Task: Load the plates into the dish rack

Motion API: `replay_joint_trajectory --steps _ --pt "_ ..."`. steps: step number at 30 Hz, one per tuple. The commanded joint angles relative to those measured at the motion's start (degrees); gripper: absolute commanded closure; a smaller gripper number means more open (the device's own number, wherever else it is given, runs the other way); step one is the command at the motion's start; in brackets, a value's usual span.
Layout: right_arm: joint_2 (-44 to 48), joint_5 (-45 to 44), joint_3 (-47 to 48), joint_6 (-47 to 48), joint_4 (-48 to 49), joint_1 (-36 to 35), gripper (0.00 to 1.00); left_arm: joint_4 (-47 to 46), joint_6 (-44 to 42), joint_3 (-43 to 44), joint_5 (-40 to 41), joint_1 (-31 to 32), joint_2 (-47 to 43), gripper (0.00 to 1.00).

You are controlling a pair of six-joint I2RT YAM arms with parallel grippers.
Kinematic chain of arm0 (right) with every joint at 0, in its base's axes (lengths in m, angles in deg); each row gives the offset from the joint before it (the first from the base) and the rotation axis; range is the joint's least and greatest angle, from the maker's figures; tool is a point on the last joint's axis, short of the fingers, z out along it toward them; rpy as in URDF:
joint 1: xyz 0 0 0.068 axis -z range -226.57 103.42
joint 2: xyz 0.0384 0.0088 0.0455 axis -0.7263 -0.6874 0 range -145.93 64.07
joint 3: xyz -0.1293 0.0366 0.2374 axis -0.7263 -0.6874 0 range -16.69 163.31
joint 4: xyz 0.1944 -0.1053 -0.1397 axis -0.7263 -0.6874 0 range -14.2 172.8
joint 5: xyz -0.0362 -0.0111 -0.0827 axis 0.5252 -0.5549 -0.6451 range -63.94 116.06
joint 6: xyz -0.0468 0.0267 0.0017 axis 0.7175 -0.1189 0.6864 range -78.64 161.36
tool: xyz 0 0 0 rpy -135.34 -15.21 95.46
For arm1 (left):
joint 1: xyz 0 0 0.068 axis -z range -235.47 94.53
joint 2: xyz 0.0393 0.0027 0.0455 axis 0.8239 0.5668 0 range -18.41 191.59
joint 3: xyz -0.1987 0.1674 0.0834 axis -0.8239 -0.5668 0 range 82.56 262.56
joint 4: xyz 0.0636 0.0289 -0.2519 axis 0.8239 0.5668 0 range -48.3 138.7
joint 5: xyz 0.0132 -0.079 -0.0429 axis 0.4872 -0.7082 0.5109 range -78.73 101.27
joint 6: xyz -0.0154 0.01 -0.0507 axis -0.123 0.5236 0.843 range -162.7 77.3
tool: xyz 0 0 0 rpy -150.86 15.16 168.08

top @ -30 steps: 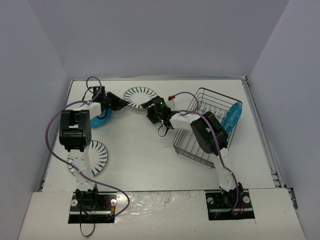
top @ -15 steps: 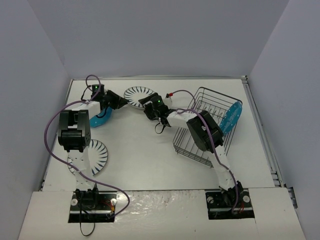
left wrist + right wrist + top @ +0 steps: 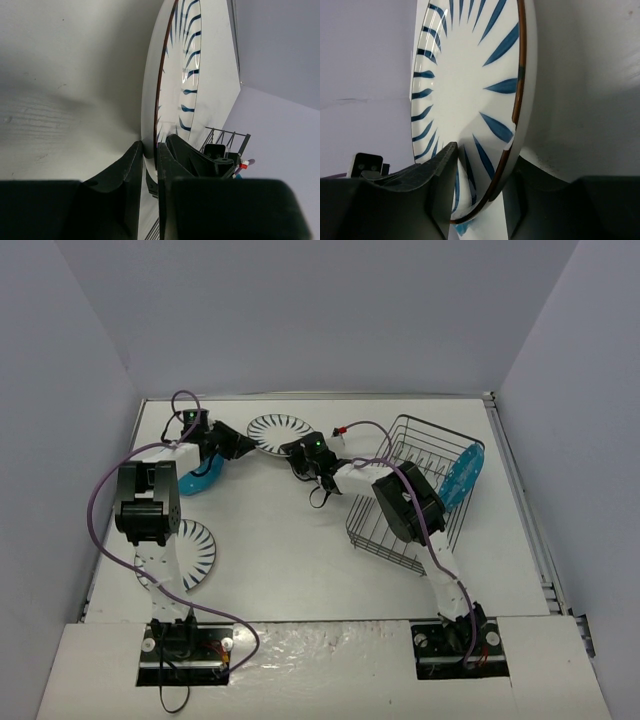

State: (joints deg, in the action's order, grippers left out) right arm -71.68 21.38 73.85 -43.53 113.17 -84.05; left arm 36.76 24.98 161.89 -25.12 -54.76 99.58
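Observation:
A white plate with dark radial stripes point(image 3: 280, 427) sits at the back middle of the table. My left gripper point(image 3: 244, 446) is shut on its left rim; the left wrist view shows the rim point(image 3: 159, 90) pinched between my fingers point(image 3: 152, 148). My right gripper point(image 3: 294, 450) is at the plate's right near edge. In the right wrist view its jaws point(image 3: 482, 162) straddle the rim point(image 3: 520, 75), still open with a gap. The black wire dish rack point(image 3: 425, 440) holds one teal plate point(image 3: 462, 475) upright at its right end.
A second teal plate point(image 3: 200, 480) lies under my left arm. Another striped plate point(image 3: 196, 552) lies at the near left beside the left arm's base. White walls surround the table. The rack point(image 3: 226, 134) shows behind the plate in the left wrist view.
My right gripper has moved to the left, onto the striped plate's rim. The left gripper and the plate have stayed put.

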Motion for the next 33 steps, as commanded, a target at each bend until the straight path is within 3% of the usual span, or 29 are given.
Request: replay_joint_trajectory --steps 1,7,12,33 --pt "0.5 -2.5 2.4 0.8 1.5 0.3 0.73 -7.5 1.7 2.7 -5.6 -0.4 -9.3 1.00" --pt "0.4 -2.5 2.3 1.7 1.6 0.5 0.84 -7.5 1.6 2.3 -5.8 -0.4 -10.2 1.00" --pt "1.2 -2.8 2.5 4.9 1.3 0.7 1.00 -7.9 1.5 1.1 -6.0 -0.3 -11.2 1.00" --pt "19.1 -7.5 -0.5 24.1 -0.2 1.4 1.00 -2.9 -5.0 -5.6 -4.6 -0.1 -21.7 1.00"
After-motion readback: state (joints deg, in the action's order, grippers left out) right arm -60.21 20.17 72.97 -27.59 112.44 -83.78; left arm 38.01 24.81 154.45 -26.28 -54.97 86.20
